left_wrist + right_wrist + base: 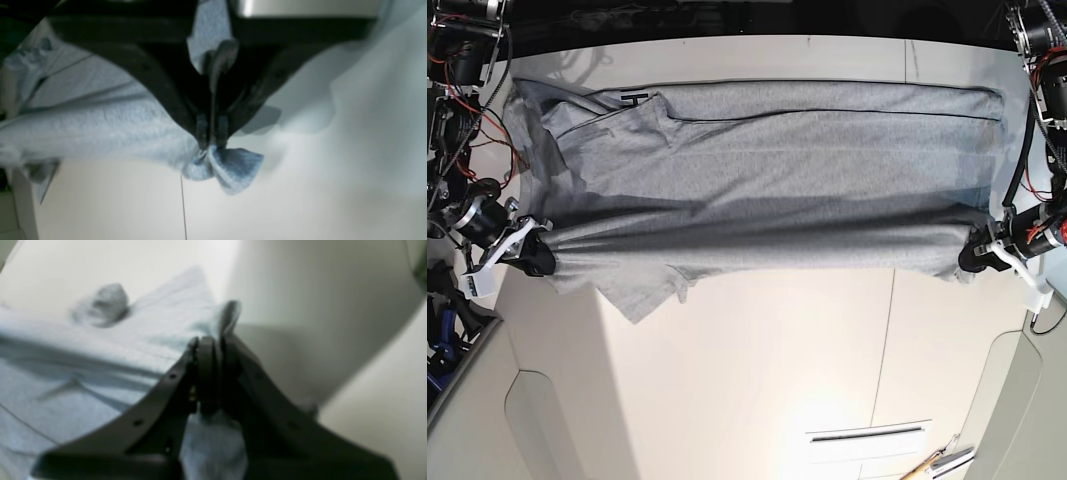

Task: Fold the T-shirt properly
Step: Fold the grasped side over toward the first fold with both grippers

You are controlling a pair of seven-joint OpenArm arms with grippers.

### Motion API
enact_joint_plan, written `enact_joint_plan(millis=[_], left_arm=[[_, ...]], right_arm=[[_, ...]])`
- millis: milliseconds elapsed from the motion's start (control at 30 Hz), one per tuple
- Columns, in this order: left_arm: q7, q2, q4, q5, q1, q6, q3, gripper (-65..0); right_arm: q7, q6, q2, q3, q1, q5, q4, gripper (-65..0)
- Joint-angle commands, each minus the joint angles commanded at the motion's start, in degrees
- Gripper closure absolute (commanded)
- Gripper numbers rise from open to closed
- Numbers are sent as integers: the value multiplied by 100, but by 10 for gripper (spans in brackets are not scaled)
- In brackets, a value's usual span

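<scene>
Stretched wide, the T-shirt spans the desk between the two end effectors, its near edge pulled into a taut, gathered line running from one clamp to the other. Beyond that line the grey cloth lies flat on the desk toward the far edge, where a small piece of black lettering shows near the corner on the right end effector's side. A loose flap of fabric spills from the gathered edge toward the camera, close to the right end effector.

The left end effector sits at the base view's right, and its fingers are pressed together on a bunched corner of the T-shirt; in the left wrist view the left end effector has a small tuft of heather fabric poking out past the fingertips, with the rest of the T-shirt trailing away to one side.

The right end effector sits at the base view's left, likewise clamped on cloth. In the right wrist view the right end effector, blurred, has its fingers closed with a fold of the T-shirt standing up between them, and more fabric hangs down behind the fingers. A crumpled lump of cloth lies farther off on the spread fabric.
</scene>
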State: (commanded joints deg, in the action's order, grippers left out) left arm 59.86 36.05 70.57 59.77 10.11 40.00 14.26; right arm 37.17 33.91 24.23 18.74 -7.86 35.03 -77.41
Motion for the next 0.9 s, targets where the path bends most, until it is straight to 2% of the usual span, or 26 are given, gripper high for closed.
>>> enact_joint_plan(millis=[333, 533, 667, 700, 767, 800, 833, 900], left_arm=[[42, 31, 503, -68, -960, 0, 2, 0], [35, -7, 503, -66, -1174, 0, 0, 0], [39, -76, 503, -68, -1176, 0, 0, 0], [37, -114, 501, -72, -1174, 0, 0, 0], [37, -179, 501, -83, -1174, 0, 0, 0], [37, -203, 501, -85, -1176, 0, 0, 0], [33, -227, 503, -83, -1174, 0, 0, 0], [11, -273, 503, -85, -1176, 0, 0, 0]], right_arm=[[2, 0, 81, 361, 852, 273, -284, 0], [-4, -7, 33, 380, 1241, 227, -284, 0], [-2, -68, -103, 380, 1346, -28, -278, 0], [-2, -68, -138, 380, 1357, -116, -273, -16], [-2, -72, -157, 380, 1375, -138, -273, -200], [-4, -72, -151, 382, 1375, -96, -273, -267], [-2, -72, -146, 396, 1375, -39, -273, -303], [-4, -72, -153, 470, 1375, 184, -275, -306]])
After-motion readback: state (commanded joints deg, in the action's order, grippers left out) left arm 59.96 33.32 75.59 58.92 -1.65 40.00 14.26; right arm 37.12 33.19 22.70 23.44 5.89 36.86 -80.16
